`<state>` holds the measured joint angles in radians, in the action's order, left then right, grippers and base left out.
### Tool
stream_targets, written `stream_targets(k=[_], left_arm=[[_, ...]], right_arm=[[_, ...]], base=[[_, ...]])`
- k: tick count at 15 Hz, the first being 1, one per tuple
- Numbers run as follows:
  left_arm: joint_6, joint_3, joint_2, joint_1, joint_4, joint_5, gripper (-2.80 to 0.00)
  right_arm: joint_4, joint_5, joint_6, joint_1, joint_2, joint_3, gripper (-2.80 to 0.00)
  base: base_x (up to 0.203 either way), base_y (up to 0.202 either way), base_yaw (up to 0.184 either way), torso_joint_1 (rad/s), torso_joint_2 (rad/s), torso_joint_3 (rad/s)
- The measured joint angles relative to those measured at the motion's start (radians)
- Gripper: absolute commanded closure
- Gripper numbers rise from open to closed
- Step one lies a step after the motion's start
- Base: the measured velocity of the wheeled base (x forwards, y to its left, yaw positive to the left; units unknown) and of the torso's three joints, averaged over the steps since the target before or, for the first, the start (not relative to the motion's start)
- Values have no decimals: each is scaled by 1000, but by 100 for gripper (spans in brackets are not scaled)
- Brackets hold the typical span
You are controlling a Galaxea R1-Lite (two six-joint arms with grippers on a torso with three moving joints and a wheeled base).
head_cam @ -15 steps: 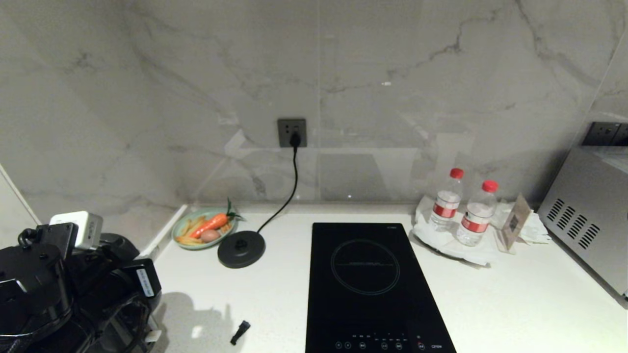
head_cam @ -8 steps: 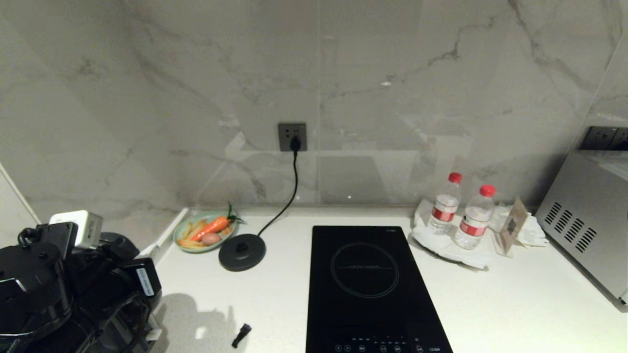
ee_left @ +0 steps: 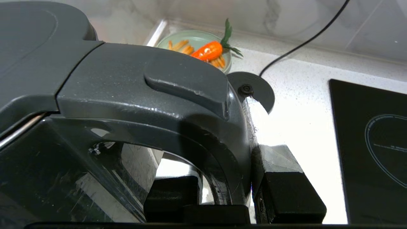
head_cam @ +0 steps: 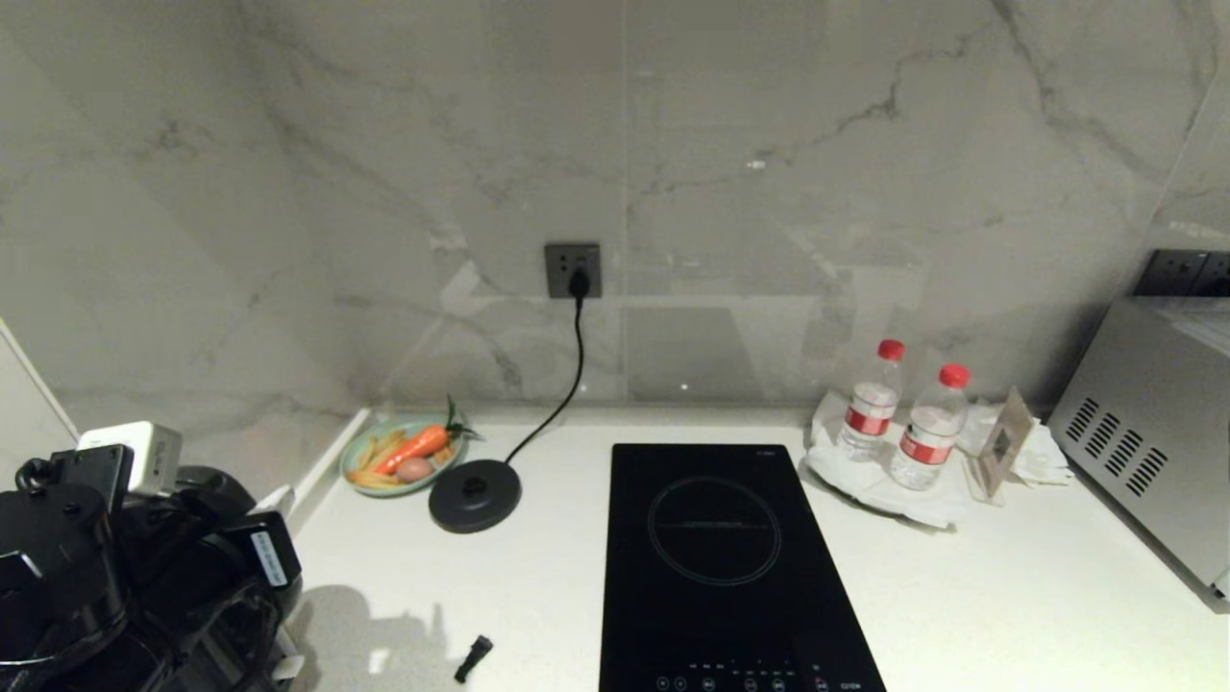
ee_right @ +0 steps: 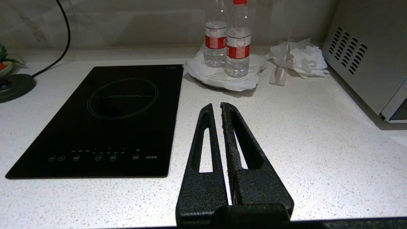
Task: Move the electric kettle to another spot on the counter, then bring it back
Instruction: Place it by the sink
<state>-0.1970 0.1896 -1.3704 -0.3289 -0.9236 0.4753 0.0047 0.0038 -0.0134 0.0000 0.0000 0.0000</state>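
Head view: our left gripper (head_cam: 207, 538) sits at about eight o'clock in the scene, at the near left corner of the white, finely speckled stone counter (head_cam: 1009, 596). The tall glossy black electric kettle (head_cam: 207, 490) is carried there, largely masked by the arm; only a dark curved part shows. The flat round black corded base disc (head_cam: 475, 494) stands bare at about ten o'clock from the black glass induction hob (head_cam: 730, 557), just beside the pale green plate with a carrot (head_cam: 404, 454).

Left wrist view: the fingers (ee_left: 286, 187) pinch the kettle's loop handle (ee_left: 190, 127), one pad on either side of its rear upright. We judge the grip sound but set on the handle's back, so the body could swing. To do this step well, we keep the kettle upright, move slowly, and set it down flat on bare counter, clear of the small black object (head_cam: 472, 657) lying at the near edge.

Right wrist view: the right gripper (ee_right: 216, 106) hangs idle over the counter in front of the hob, fingers pressed nearly together on nothing.

Only the left wrist view reveals the grip; only the right wrist view shows the right gripper, plus the two clear red-capped bottles (ee_right: 227, 41) and the grey vented appliance (ee_right: 365, 54) close up. The head view alone shows the whole layout.
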Motion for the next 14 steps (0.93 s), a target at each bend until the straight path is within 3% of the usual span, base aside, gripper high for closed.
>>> stream_targets(k=[8, 14], left_arm=[[0, -1, 2, 2, 0, -1, 0], [1, 1, 2, 3, 0, 0, 0]], right_arm=[[-1, 0, 0, 0, 0, 0, 0], [0, 0, 0, 0, 0, 0, 0]], base=[[1, -2, 9, 0, 0, 0], [0, -7, 167, 1, 3, 4]])
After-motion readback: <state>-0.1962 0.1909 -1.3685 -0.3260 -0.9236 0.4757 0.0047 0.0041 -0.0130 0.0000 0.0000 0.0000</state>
